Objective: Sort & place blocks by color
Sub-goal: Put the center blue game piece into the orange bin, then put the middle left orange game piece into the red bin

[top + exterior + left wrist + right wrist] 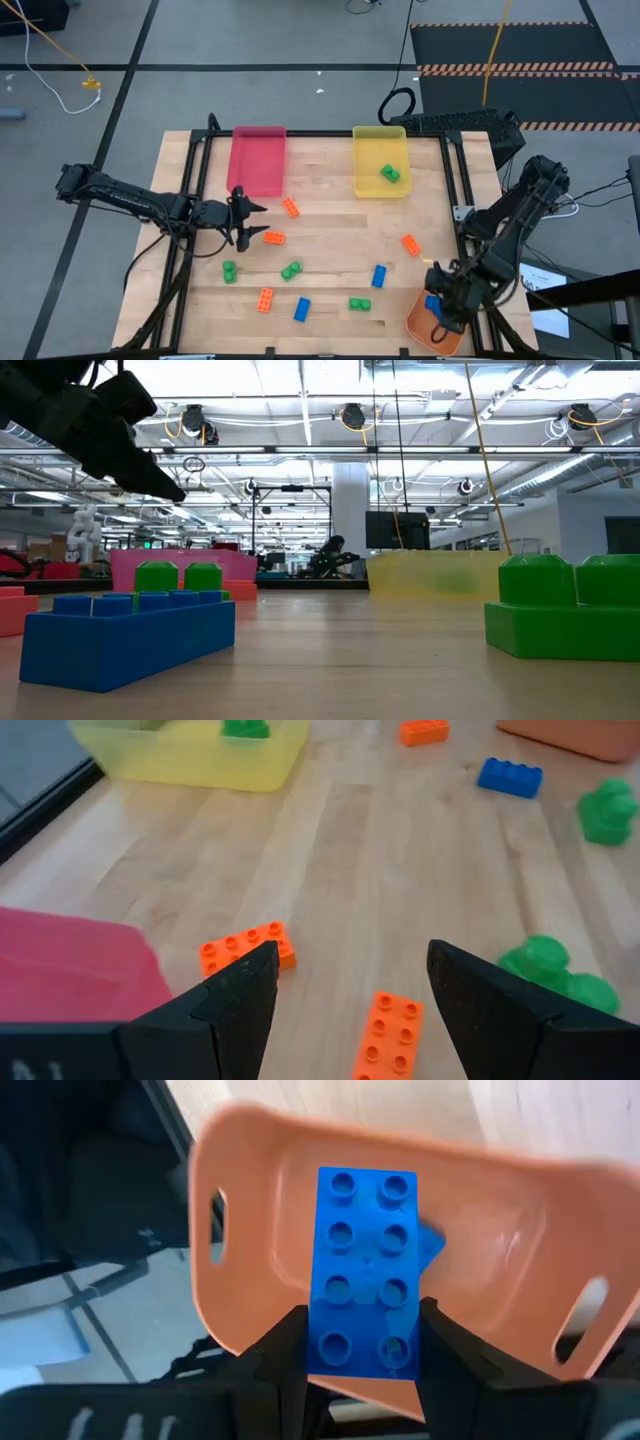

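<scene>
blue block (pixel 366 1275) (studs up) lengthwise between right gripper (pixel 362 1342) fingers

The setting is a robotics lab in an open industrial hall. A wooden table (pixel 330 215) in a black frame stands on a grey floor (pixel 250 40) marked with striped hazard tape (pixel 510 68). Loose cables (pixel 60 60) cross the floor. Overhead, exposed trusses (pixel 400 452) carry lamps (pixel 352 416), and further rigs stand behind.
</scene>
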{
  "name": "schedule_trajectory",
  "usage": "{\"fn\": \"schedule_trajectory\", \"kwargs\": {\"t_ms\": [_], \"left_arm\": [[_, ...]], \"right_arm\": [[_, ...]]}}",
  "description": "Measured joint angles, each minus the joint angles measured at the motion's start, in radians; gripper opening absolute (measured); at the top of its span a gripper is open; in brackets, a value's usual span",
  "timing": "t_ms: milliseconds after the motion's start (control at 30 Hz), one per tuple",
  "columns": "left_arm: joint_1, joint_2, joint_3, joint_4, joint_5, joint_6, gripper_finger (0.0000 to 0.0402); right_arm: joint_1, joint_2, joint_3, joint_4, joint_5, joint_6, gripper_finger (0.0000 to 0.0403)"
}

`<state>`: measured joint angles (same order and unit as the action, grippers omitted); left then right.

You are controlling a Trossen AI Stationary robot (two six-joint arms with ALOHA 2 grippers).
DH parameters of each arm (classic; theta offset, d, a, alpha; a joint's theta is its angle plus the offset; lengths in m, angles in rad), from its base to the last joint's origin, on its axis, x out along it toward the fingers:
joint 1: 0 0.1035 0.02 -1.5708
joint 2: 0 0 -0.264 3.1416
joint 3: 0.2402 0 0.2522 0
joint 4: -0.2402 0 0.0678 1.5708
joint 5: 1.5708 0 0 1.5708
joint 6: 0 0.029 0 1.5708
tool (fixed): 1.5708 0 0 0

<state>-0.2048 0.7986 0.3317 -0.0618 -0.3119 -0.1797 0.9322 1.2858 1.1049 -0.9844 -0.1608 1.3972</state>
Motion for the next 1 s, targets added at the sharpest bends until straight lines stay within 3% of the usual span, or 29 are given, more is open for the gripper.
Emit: {"fn": "schedule_trajectory", "kwargs": {"t_ms": [233, 467, 600, 1000], "left_arm": [[-0.071, 0.0, 0.0, 0.0, 0.014, 0.014, 0.0255], [-0.136, 0.0, 0.0, -0.021, 0.031, 0.004, 0.0255], [-0.151, 0.03, -0.012, 0.012, 0.01, -0.017, 0.0255], [-0.154, 0.337, -0.033, 0.167, 0.001, 0.044, 0.0255]], "right_arm": [[0.06, 0.052, 0.0, -0.031, 0.009, 0.108, 0.013], [0.078, 0.058, 0.0, -0.117, 0.055, 0.215, 0.0294], [0.078, 0.059, 0.0, -0.118, 0.053, 0.217, 0.0351], [0.075, 0.059, 0.0, -0.156, 0.068, 0.215, 0.0367]]}}
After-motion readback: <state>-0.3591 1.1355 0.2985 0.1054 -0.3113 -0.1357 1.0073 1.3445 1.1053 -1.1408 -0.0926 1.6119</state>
